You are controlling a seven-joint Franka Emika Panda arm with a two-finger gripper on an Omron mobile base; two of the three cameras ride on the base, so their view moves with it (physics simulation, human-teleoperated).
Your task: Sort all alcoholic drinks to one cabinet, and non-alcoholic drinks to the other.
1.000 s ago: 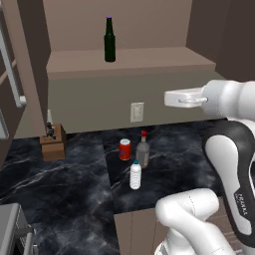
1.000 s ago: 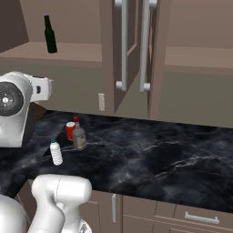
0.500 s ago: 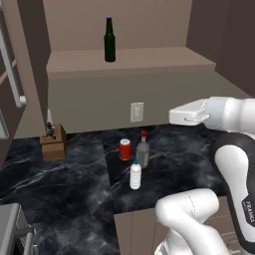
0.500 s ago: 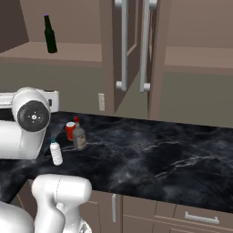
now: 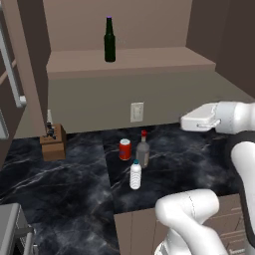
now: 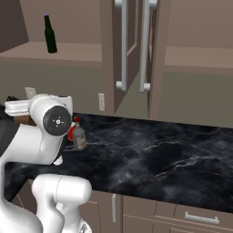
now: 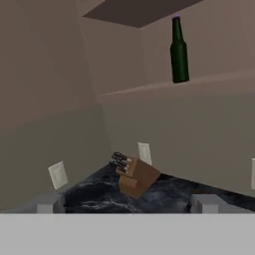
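Observation:
A slim dark green bottle with a purple cap (image 5: 109,40) (image 6: 50,34) (image 7: 179,50) stands upright on the open left cabinet's shelf. On the black marble counter, close together, are a red can (image 5: 125,149), a clear greyish bottle with a red cap (image 5: 143,150) (image 6: 79,136) and a small white plastic bottle with a blue cap (image 5: 135,175). My gripper (image 7: 126,203) is open and holds nothing. It hangs in the air to the right of the counter group, facing the left cabinet. In the right base view the arm covers most of the white bottle.
A wooden knife block (image 5: 54,142) (image 7: 137,177) sits on the counter at the left, below the shelf. A wall outlet (image 5: 136,112) is behind the drinks. Two cabinet doors with long handles (image 6: 122,45) stand open between the left shelf and the right cabinet's shelf (image 6: 195,59).
The hand has come down and drifted slightly right, away from the shelf. The jaws stay wide. The green bottle and the counter drinks have not moved.

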